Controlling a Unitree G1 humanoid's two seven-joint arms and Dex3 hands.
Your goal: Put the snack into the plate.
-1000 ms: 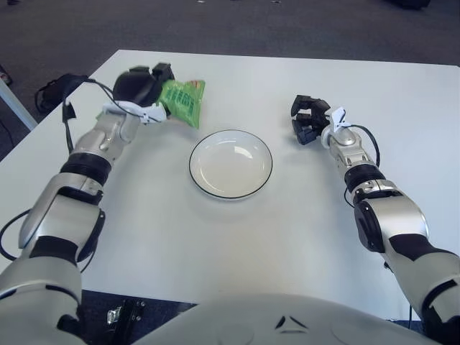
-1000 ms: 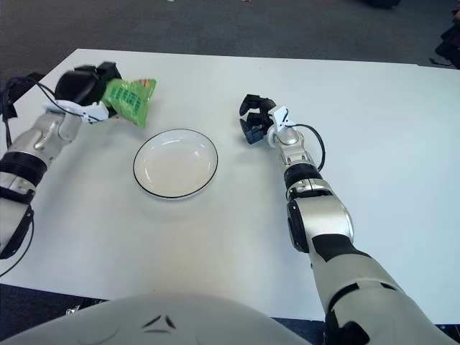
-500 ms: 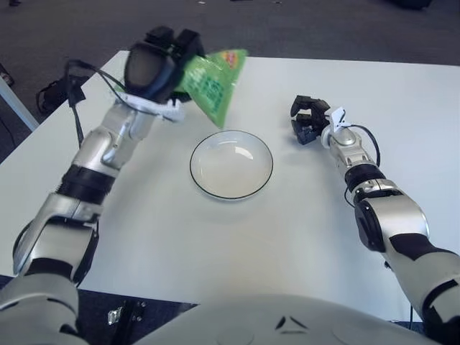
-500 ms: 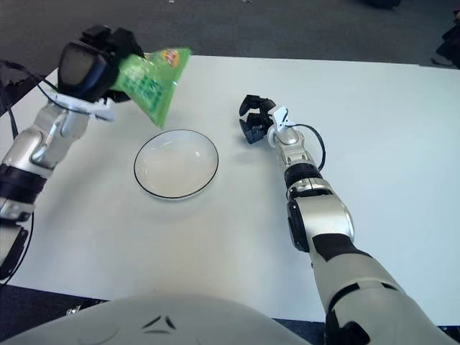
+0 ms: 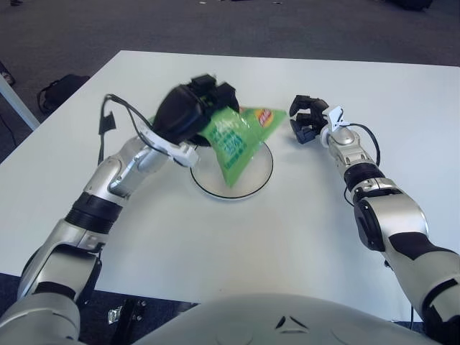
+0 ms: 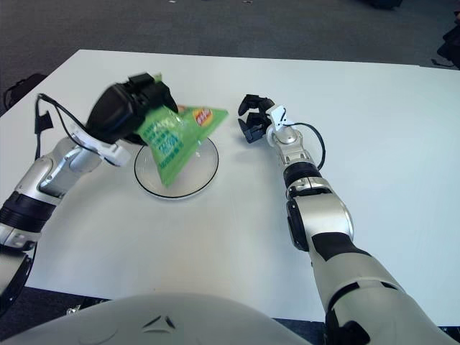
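Gripping the green snack bag (image 5: 241,140) above the plate (image 5: 263,172), left hand (image 5: 190,113) clenched on it, right hand (image 5: 307,120) curled empty beside the plate

The snack (image 5: 241,140) hangs over the plate (image 5: 262,172), left hand (image 5: 188,113) leftward, right hand (image 5: 307,119) rightward.
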